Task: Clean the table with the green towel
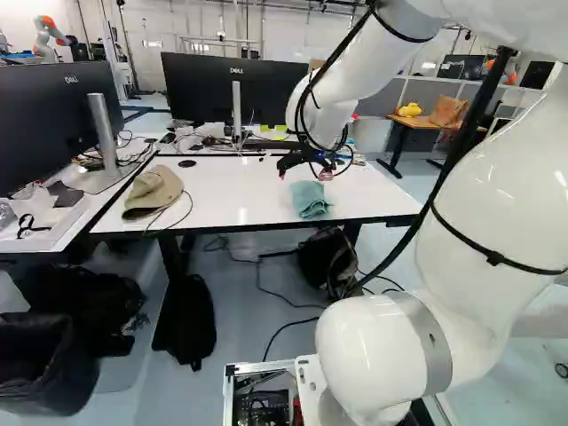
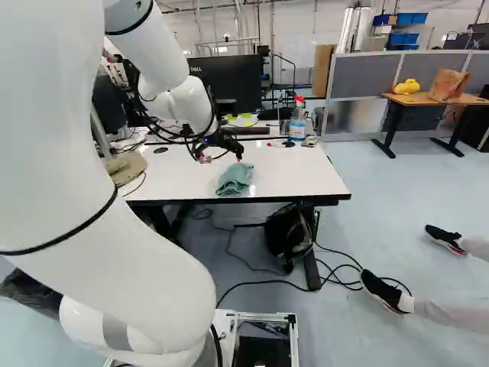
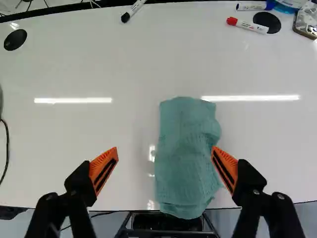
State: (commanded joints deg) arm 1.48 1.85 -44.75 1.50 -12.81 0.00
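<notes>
1. White and glossy, the arm (image 1: 470, 204) is rising from the joint at the foot of both base views and reaching out over the table (image 1: 231, 197).
2. Below, a dark bag (image 2: 286, 233) is sitting on the floor under the table.
3. Green, bunched fabric, the towel (image 3: 187, 153) is lying on the tabletop at its near edge.
4. Above the tabletop, the gripper (image 2: 221, 155) is holding its two fingers spread wide, pinching nothing. In the wrist view the towel is showing between them; one orange pad (image 3: 227, 168) is overlapping the towel's side, though whether it is touching I cannot tell.
5. To the left in the left base view, a beige cap (image 1: 154, 188) is resting on the table, with a monitor (image 1: 44, 124) bearing a small logo standing beyond it.
6. Farther across, a black-capped marker (image 3: 132, 11) and a red-capped marker (image 3: 247, 25) are lying on the tabletop, both carrying small print.
7. Near the far side, a bottle (image 2: 297, 121) is standing with its printed label showing.
8. Behind, another monitor (image 1: 200, 89) is displaying a logo on the upper part of its back.
9. Farthest, a paper bag (image 2: 449, 84) is standing beside a yellow object (image 2: 406, 86) on a wooden-topped table (image 2: 420, 99).
</notes>
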